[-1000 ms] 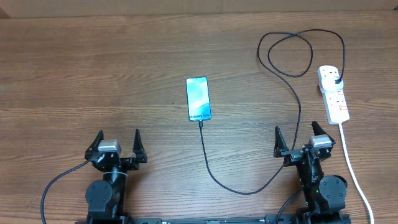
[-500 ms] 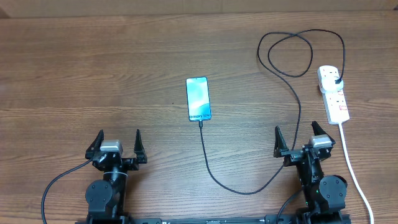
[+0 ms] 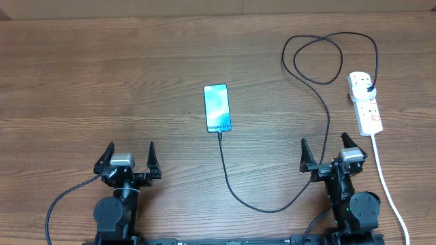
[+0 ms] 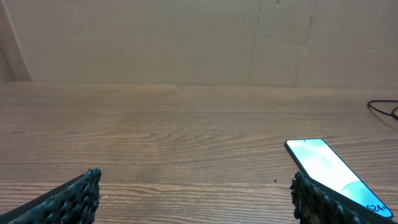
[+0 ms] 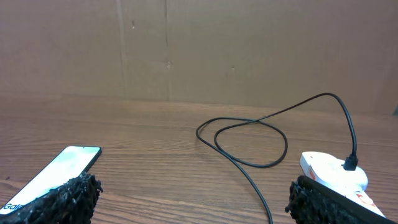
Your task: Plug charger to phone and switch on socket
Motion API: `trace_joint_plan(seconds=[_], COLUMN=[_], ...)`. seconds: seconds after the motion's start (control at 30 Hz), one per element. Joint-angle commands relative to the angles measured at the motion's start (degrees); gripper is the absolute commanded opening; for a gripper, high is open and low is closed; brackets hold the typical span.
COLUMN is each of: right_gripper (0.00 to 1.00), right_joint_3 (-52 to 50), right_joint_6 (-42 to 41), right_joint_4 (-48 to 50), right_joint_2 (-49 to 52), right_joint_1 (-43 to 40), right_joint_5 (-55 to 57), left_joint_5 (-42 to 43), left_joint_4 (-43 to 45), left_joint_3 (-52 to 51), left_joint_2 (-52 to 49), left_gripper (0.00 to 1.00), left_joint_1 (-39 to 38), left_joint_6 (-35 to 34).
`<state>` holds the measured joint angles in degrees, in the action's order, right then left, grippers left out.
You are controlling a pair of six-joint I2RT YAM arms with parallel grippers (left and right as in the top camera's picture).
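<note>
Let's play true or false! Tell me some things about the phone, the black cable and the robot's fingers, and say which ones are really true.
1. The phone has its screen lit. True.
2. The left gripper holds the black cable. False: its fingers are spread and empty, and the cable lies on the table away from them.
3. A black plug sits in the white power strip. True.
4. The phone lies on top of the power strip. False: it lies on the table, well apart from the strip.
5. The right gripper has its fingers open. True.
</note>
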<state>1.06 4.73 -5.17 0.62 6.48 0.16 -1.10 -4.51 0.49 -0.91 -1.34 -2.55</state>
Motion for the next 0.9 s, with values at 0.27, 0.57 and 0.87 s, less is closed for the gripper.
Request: trace_joint_plan(seconds=[0.27,0.57,0.87], right_gripper=[1.00,1.00,1.00], right_joint_3=[-0.6,-0.6,-0.6], right_joint_6=[0.3,0.2,0.2], right_joint_4=[0.4,0.4,0.4], right_joint_2=[-0.5,-0.5,-0.5], right_joint_1=[0.3,0.2,0.2], right_joint_5=[-0.2,0.1,0.1], left_joint_5=[0.6,0.6,0.6], left_joint_4=[0.0,0.0,0.0], left_joint_3=[-0.2,-0.2,-0.2], left_joint_2=[0.7,0.7,0.7], left_gripper=[1.00,1.00,1.00], left_joint_1=[0.6,0.6,0.6], left_joint_6=[1.3,1.3,1.3])
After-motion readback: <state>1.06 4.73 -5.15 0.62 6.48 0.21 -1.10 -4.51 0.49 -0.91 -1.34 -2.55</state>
